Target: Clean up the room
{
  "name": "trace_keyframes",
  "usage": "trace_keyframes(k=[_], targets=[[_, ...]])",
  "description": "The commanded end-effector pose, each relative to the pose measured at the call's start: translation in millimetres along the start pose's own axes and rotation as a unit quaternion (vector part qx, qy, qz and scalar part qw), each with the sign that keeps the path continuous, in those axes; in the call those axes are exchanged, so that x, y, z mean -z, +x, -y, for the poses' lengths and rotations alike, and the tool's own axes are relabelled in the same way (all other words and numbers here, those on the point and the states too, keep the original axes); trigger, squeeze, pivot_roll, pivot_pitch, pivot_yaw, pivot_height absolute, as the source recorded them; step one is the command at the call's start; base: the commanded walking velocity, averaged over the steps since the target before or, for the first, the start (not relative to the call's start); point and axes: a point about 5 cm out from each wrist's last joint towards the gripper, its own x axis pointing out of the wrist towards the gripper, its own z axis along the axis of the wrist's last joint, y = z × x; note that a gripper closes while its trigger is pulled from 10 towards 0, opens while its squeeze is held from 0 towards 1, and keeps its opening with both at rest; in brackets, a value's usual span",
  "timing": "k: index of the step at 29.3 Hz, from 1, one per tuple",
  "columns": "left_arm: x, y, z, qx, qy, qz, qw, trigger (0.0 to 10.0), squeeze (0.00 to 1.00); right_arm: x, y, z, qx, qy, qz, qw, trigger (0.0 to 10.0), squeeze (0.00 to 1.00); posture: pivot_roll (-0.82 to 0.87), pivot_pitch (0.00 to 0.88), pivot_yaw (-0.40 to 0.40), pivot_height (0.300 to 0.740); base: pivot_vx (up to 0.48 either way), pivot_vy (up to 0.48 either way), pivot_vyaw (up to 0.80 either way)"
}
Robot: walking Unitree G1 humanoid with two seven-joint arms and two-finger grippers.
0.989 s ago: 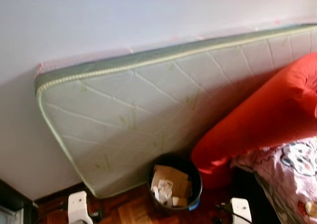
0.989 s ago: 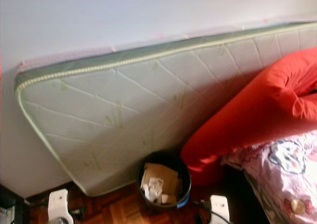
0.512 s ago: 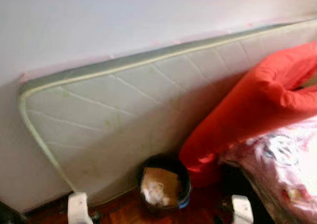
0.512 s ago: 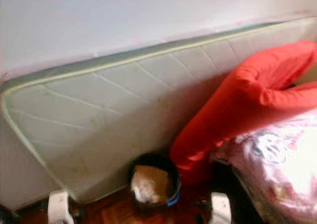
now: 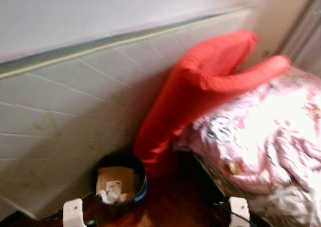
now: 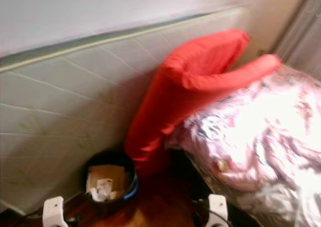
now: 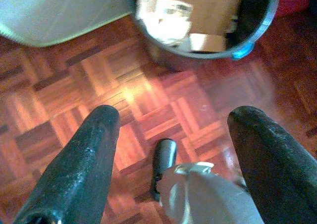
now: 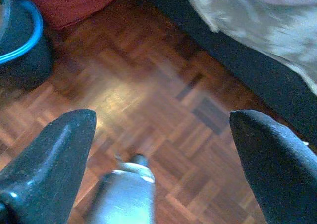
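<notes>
A black waste bin (image 5: 119, 183) with cardboard and crumpled paper in it stands on the parquet floor, at the foot of a pale quilted mattress (image 5: 60, 111) that leans on the wall. A long red cushion (image 5: 200, 86) slumps from the bin's right side up onto a bed with a rumpled pink patterned blanket (image 5: 271, 131). My left gripper (image 7: 176, 112) hangs open over the floor just short of the bin (image 7: 203, 16). My right gripper (image 8: 163, 117) is open too, empty, above the floor between the bin's blue-rimmed edge (image 8: 20, 35) and the bed's dark side (image 8: 257, 70).
The bed's dark frame (image 5: 210, 177) closes off the right side. Bare parquet (image 7: 59, 85) lies in front of the bin and between the bin and the bed. A curtain (image 5: 301, 36) hangs at the far right. The white ends of my arms (image 5: 73, 212) show at the bottom edge.
The whole view has swung to the right and is blurred: the mattress slid left, and more of the bed and blanket came into sight. Nothing in the room itself has moved.
</notes>
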Motion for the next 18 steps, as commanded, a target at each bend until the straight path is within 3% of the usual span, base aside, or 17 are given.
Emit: trace_keyframes(k=[1, 3, 18], targets=[[0.7, 0.9, 11.0, 0.013, 0.000, -0.005, 1.000, 10.0, 0.00, 1.6, -2.5, 12.0, 0.017, 0.002, -0.003, 1.000, 10.0, 0.00, 0.14, 0.000, -0.074, 0.740, 0.000, -0.424, -0.79], [0.5, 1.0, 11.1, 0.013, -0.001, -0.005, 1.000, 10.0, 0.00, 1.4, -2.5, 12.0, 0.017, 0.003, -0.002, 1.000, 10.0, 0.00, 0.14, 0.000, -0.074, 0.740, 0.000, -0.424, -0.76], [-1.7, 1.4, 10.5, 0.014, 0.000, -0.003, 1.000, 10.0, 0.00, -1.0, -2.0, 10.8, 0.021, 0.014, 0.008, 1.000, 10.0, 0.00, 0.14, 0.000, -0.066, 0.740, 0.000, -0.426, 0.00]])
